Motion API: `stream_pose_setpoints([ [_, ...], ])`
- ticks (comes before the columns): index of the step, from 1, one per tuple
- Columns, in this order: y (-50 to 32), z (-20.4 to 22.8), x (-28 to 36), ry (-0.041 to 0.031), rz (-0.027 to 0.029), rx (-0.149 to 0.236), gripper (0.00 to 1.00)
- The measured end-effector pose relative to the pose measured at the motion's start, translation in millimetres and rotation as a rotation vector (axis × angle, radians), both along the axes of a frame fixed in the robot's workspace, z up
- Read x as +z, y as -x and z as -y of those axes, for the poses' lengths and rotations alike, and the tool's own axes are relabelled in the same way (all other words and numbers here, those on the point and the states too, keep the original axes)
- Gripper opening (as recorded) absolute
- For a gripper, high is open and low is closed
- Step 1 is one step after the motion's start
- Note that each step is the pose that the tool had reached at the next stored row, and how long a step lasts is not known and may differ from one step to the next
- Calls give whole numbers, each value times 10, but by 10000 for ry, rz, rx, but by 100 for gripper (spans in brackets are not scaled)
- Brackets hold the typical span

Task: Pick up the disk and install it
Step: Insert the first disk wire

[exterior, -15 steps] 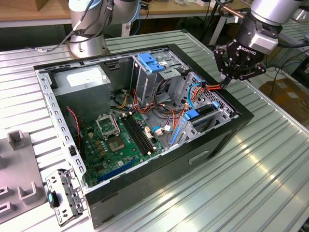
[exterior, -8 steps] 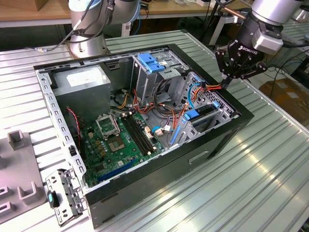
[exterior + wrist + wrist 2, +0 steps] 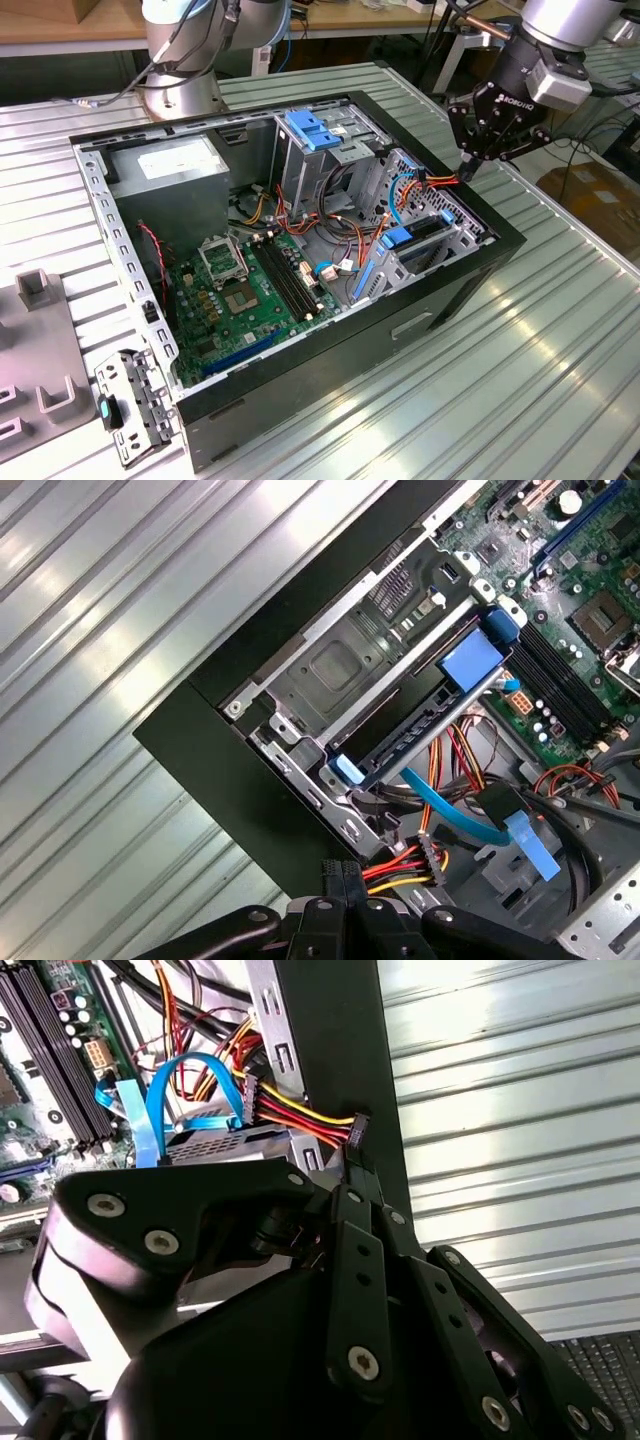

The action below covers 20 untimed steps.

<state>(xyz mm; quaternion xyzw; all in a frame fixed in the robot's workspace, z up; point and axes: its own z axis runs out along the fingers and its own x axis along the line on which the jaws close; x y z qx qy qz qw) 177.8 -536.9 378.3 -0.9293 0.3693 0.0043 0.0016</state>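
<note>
bright overhead light, glare on ribbed table (image 3: 520, 360)

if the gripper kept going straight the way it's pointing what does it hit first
Most likely the black case wall: the gripper points at its top edge, with a wired plug at its tips, seemingly pinched. Depth is hard to judge.

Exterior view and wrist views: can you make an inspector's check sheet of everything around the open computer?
Surface: ribbed metal table, open computer case lying on it.
Job's things: disk seated in the corner drive cage, blue rails along it.
Clutter: grey fixture blocks at the exterior view's left.
Grippers: gripper shut on a black power plug at the case's edge.
Cables: red, yellow and black wires run from the plug; a blue flat cable nearby.
Surroundings: robot arm base behind the case.
</note>
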Motion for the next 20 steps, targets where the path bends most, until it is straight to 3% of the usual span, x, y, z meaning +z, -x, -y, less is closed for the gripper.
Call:
stream_pose_setpoints([
  [7,2,-2,0,50,8,41,11],
  [8,6,-3,1,61,43,43,11],
  [9,18,-2,1,68,166,44,11],
  [10,26,-1,0,65,228,44,11],
  [13,26,-2,0,67,250,44,11],
  [16,18,-33,-1,67,251,89,24],
  [20,17,-45,-10,66,252,592,24],
])
